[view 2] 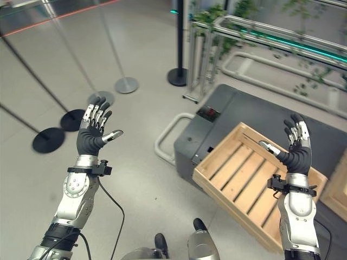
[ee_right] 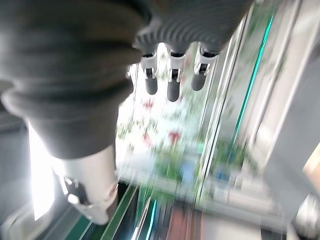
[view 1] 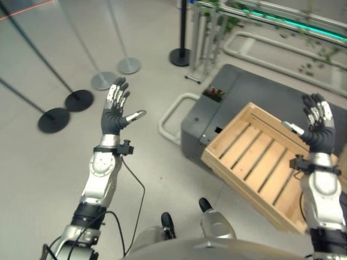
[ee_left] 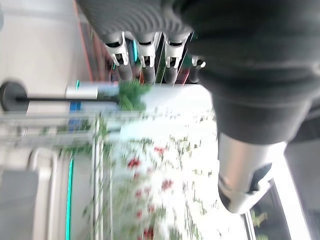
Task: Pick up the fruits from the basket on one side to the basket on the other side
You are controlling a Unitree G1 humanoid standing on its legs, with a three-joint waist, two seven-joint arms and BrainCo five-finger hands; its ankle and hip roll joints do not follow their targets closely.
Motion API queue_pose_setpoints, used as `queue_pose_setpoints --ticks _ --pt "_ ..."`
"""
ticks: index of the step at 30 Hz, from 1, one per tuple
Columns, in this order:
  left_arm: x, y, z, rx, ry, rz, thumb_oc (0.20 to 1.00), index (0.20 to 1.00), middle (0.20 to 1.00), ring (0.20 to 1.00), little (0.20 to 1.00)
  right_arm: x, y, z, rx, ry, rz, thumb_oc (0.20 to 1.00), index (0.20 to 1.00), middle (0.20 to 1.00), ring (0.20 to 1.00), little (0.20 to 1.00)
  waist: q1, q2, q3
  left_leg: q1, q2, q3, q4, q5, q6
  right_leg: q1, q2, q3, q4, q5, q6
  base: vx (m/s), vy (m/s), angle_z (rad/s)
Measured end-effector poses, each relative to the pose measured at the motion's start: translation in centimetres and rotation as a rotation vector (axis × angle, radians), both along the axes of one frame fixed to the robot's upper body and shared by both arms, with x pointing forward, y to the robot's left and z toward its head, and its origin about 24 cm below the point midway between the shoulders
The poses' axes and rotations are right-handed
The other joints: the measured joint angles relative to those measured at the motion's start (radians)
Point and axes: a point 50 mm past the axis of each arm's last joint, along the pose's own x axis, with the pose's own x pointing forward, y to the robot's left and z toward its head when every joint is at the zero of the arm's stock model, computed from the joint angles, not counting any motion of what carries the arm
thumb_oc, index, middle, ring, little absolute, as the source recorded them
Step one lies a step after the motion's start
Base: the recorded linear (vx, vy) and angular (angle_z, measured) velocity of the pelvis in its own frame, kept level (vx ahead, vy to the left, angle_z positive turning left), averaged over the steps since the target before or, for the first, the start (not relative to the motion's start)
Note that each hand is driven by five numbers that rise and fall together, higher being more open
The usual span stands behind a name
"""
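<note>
No fruit visible; the wooden crate (view 2: pixel 255 179) is the nearest thing to a basket, slatted bottom bare, lying tilted on the dark grey worktop (view 2: pixel 260 116); my right hand (view 2: pixel 295 145) is raised over the crate's far right side, fingers straight and spread, thumb out, holding nothing; my left hand (view 2: pixel 94 131) is raised well left of the crate, over the floor (view 2: pixel 135 173), fingers straight and spread too, also holding nothing; round black post bases (view 2: pixel 49 140) sit on the floor left of the crate, beyond my left hand; metal railing (view 2: pixel 211 49) with green plants stands behind the worktop.
</note>
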Motion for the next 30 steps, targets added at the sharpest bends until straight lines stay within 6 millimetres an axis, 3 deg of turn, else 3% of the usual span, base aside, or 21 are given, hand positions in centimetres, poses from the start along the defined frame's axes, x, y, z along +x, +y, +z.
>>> queue_pose_setpoints --ticks 3,4,5,7,8,10,12,15,19,30 --pt "-0.6 1.1 -0.6 -0.008 0.023 0.05 1.0 1.0 1.0 1.0 1.0 0.5 1.1 -0.3 -0.003 0.014 0.049 1.0 1.0 1.0 1.0 1.0 0.046 0.004 -0.003 0.062 0.057 0.092 -0.027 0.004 -0.043 0.01 -0.02 -0.09 0.195 -0.015 0.022 -0.07 0.008 -1.07" --pt "-0.7 1.3 -0.4 -0.004 0.017 0.056 1.0 1.0 1.0 1.0 1.0 0.5 1.3 -0.2 -0.008 0.012 0.054 1.0 1.0 1.0 1.0 1.0 0.054 -0.007 -0.011 0.063 0.054 0.096 -0.024 0.005 -0.05 0.03 -0.016 -0.102 0.193 0.001 0.025 -0.07 -0.064 -0.96" --pt "-0.8 1.9 0.1 0.003 -0.003 0.08 1.0 1.0 1.0 1.0 1.0 1.0 1.7 0.1 -0.009 -0.004 0.075 1.0 1.0 1.0 1.0 1.0 0.069 -0.03 -0.019 0.055 0.03 0.068 -0.012 0.002 -0.068 0.058 -0.015 -0.115 0.134 0.007 0.051 -0.04 -0.113 -0.93" --pt "-1.0 2.5 -0.2 -0.012 0.002 0.115 1.0 1.0 1.0 1.0 1.0 1.8 2.3 0.6 -0.006 -0.021 0.101 1.0 1.0 1.0 1.0 1.0 0.095 -0.008 -0.017 0.044 0.043 0.016 -0.014 0.004 -0.076 0.06 0.024 -0.113 0.079 0.038 0.029 0.0 -0.186 -0.9" --pt "-1.3 3.1 -0.2 -0.015 0.002 0.147 1.0 1.0 1.0 1.0 1.0 1.9 2.4 0.4 -0.004 -0.013 0.108 1.0 1.0 1.0 1.0 1.0 0.097 -0.004 -0.021 0.062 0.062 0.016 -0.03 0.013 -0.101 0.082 0.039 -0.121 0.029 0.049 0.015 0.02 -0.153 -0.53" --pt "-1.7 4.0 -0.3 -0.014 0.003 0.196 1.0 1.0 1.0 1.0 1.0 1.9 2.1 0.2 -0.002 -0.002 0.102 1.0 1.0 1.0 1.0 1.0 0.09 -0.006 -0.035 0.082 0.084 0.027 -0.054 0.025 -0.12 0.105 0.052 -0.165 -0.027 0.06 0.007 0.06 -0.185 -0.39" --pt "-1.9 4.4 -0.4 -0.023 0.003 0.228 1.0 1.0 1.0 1.0 1.0 1.8 2.0 0.2 -0.005 0.002 0.102 1.0 1.0 1.0 1.0 1.0 0.086 -0.004 -0.045 0.085 0.102 0.019 -0.067 0.023 -0.139 0.114 0.067 -0.169 -0.038 0.075 0.001 0.09 -0.215 -0.22" --pt "-2.3 4.8 -1.0 -0.05 0.018 0.269 1.0 1.0 1.0 1.0 1.0 1.6 1.8 0.0 0.009 0.009 0.101 1.0 1.0 1.0 1.0 1.0 0.084 0.001 -0.063 0.085 0.116 -0.001 -0.065 0.035 -0.155 0.121 0.101 -0.157 -0.052 0.076 -0.023 0.08 -0.184 -0.01" --pt "-2.4 4.4 -1.4 -0.078 0.024 0.271 1.0 1.0 1.0 1.0 1.0 1.6 1.7 -0.1 0.028 0.009 0.111 1.0 1.0 1.0 1.0 1.0 0.088 0.004 -0.067 0.107 0.128 -0.029 -0.084 0.043 -0.168 0.165 0.122 -0.147 -0.084 0.073 -0.028 0.04 -0.13 0.16" --pt "-2.9 4.4 -2.1 -0.075 0.057 0.269 1.0 1.0 1.0 1.0 1.0 1.1 1.6 -1.0 0.051 0.041 0.108 1.0 1.0 1.0 1.0 1.0 0.09 0.007 -0.131 0.145 0.116 -0.059 -0.156 0.074 -0.173 0.221 0.128 -0.147 -0.145 0.077 -0.024 0.0 -0.051 0.11"
